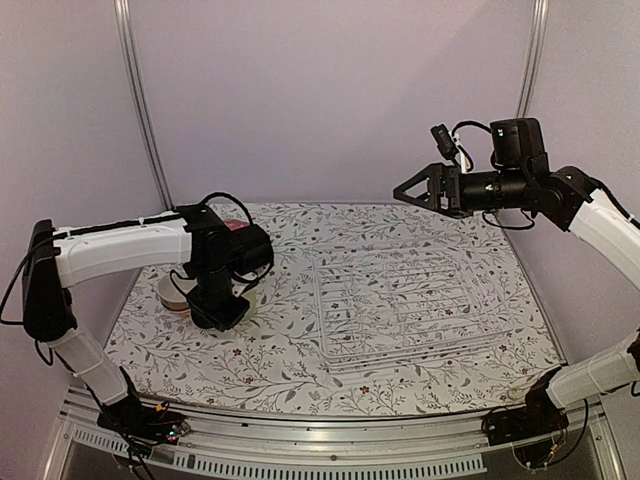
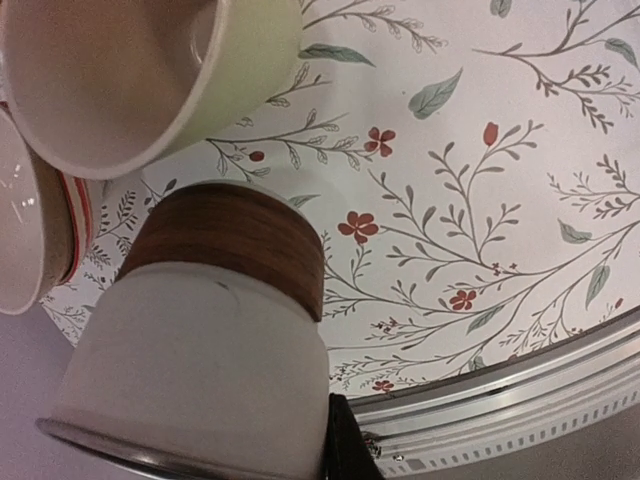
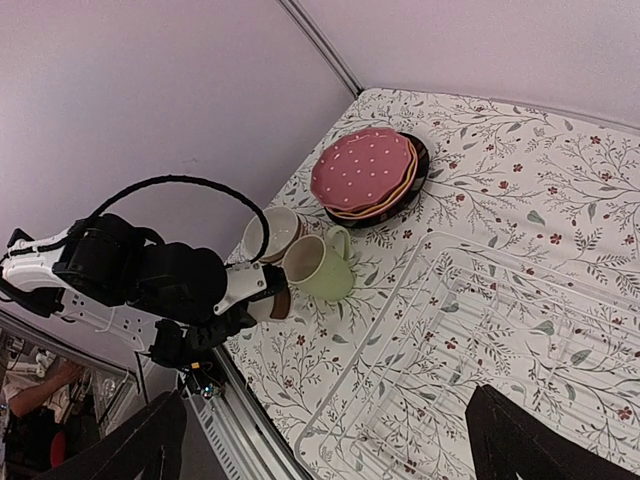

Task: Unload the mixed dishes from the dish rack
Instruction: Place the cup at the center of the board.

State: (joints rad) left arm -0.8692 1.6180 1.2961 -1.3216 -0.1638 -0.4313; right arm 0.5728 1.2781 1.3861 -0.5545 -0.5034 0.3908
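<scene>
Jaws of the left gripper (image 1: 222,308) seem pinched on the small grey-white cup (image 2: 200,370), nine o'clock from the dish rack (image 1: 318,300); the right gripper (image 1: 408,191) gapes. Lower straight, clear of the pale green cup (image 2: 240,60), then release.

The left arm (image 1: 120,250) runs level from its raised elbow along the table's left edge, with the wrist bent downward. The left gripper (image 1: 218,308) sits low over the table with its jaws closed; it appears to pinch the wall of the small grey-white cup (image 2: 200,370). The right arm (image 1: 590,215) is raised above the table's far right corner. The right gripper (image 1: 405,192) points left, and its fingers (image 3: 150,445) are spread wide.
</scene>
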